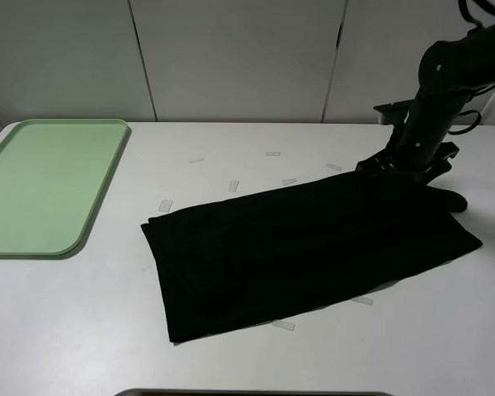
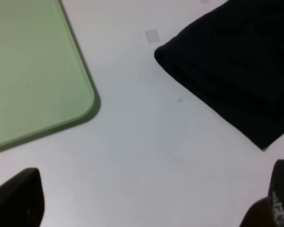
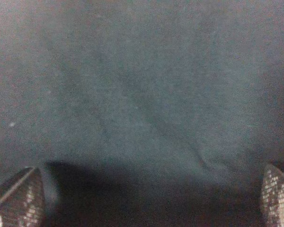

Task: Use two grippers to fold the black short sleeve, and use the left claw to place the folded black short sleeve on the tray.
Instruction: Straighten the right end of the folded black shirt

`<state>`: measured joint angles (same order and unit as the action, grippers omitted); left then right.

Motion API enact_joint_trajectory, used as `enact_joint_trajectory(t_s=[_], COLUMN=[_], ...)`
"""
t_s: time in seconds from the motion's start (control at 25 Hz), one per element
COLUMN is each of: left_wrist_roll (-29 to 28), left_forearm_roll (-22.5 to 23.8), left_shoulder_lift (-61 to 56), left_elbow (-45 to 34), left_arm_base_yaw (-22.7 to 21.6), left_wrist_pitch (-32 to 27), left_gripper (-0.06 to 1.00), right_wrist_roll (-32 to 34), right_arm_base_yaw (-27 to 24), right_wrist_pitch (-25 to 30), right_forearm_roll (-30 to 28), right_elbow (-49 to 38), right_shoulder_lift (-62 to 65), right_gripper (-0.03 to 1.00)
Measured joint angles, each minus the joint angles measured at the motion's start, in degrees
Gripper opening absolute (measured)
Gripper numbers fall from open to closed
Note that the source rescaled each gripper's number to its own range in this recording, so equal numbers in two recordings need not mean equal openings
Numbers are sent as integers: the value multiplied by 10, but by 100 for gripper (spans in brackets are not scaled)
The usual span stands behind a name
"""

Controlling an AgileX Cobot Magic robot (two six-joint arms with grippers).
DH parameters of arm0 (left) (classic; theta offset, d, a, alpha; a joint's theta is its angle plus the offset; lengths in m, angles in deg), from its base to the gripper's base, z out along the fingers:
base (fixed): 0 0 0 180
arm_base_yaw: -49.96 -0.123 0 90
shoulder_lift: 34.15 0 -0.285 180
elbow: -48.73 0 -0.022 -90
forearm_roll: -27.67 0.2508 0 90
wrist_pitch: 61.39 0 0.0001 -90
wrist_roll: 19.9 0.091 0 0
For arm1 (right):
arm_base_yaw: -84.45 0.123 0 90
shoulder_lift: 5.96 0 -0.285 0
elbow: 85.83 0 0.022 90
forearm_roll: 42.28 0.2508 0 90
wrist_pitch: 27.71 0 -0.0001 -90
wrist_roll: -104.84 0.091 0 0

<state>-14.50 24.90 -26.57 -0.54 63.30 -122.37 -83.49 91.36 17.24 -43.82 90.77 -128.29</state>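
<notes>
Right wrist view: black short sleeve [image 3: 142,94] was seen beneath the wide-spread right end effector [image 3: 146,196]; left end effector [image 2: 146,201] was likewise held spread.

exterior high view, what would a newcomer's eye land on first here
The black short sleeve sprawls as a long band across the middle of the white table, by far the darkest thing. The pale green tray lies at the left edge, apart from it, and the right gripper sits low over the shirt's right end, jaws open.
</notes>
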Motion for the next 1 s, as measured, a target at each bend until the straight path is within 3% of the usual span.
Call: enact_joint_trajectory(t_s=[0.2,0.48,0.76,1.0], left_wrist_roll=[0,0,-1,-1], left_forearm_roll=[0,0,0,0], left_shoulder_lift=[0,0,0,0], left_elbow=[0,0,0,0], left_arm_base_yaw=[0,0,0,0], left_wrist_pitch=[0,0,0,0], left_gripper=[94,94,94,94], right_wrist_roll=[-90,-174,-285,-309], right_arm_base_yaw=[-45,-146,-208,-228], right_wrist_pitch=[40,101,124,123], right_forearm_roll=[80,172,207,208], right_elbow=[17,38,38,70], right_shoulder_lift=[53,58,19,-34], right_gripper=[100,100,100,100])
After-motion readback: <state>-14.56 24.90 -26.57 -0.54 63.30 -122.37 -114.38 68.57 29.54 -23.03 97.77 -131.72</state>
